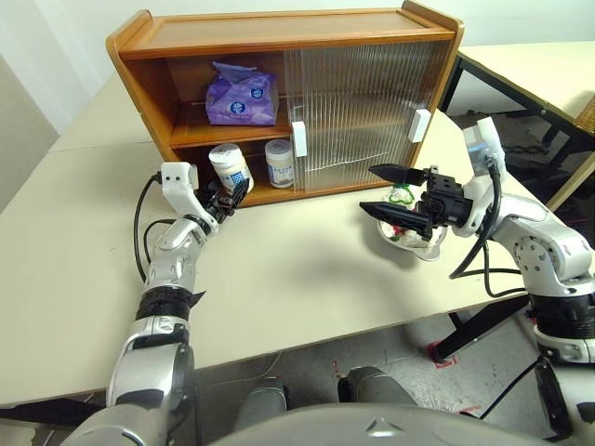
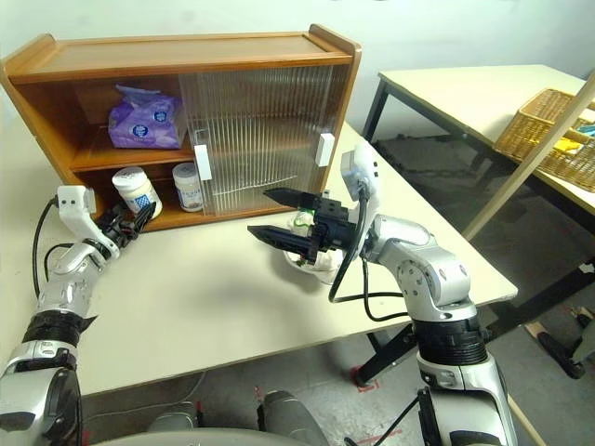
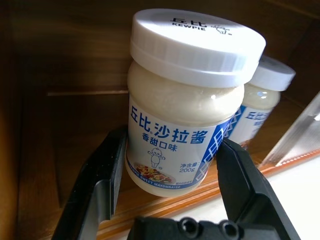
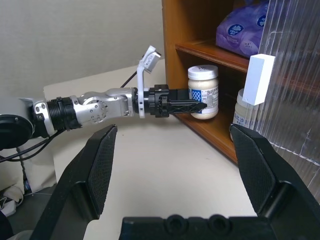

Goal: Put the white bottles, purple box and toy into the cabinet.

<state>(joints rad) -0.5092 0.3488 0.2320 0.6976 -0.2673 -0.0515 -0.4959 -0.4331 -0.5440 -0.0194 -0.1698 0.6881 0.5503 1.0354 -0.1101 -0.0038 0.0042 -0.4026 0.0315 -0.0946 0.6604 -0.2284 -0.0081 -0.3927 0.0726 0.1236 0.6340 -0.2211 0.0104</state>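
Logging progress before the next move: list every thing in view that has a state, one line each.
Cabinet: left side open, sliding doors on the right.
Purple box: lying on the middle shelf.
Held bottle: lid on, tilted, at the bottom shelf's edge.
Second bottle: lid on, upright on the bottom shelf.
Toy: in the glass bowl, outside.
Left gripper: shut on the held bottle.
Right gripper: open, empty.

One white bottle, a jar with a wide white screw lid and a blue-printed label, stands tilted between the left gripper's two black fingers, which press its lower sides at the open lower compartment of the cabinet. The second white bottle stands upright just beyond those jaws, on the cabinet floor beside the ribbed sliding door. The purple box, a crinkly lilac pack, lies on the middle shelf above them. The toy, white with green and red trim, sits just behind the right gripper's spread jaws, untouched.
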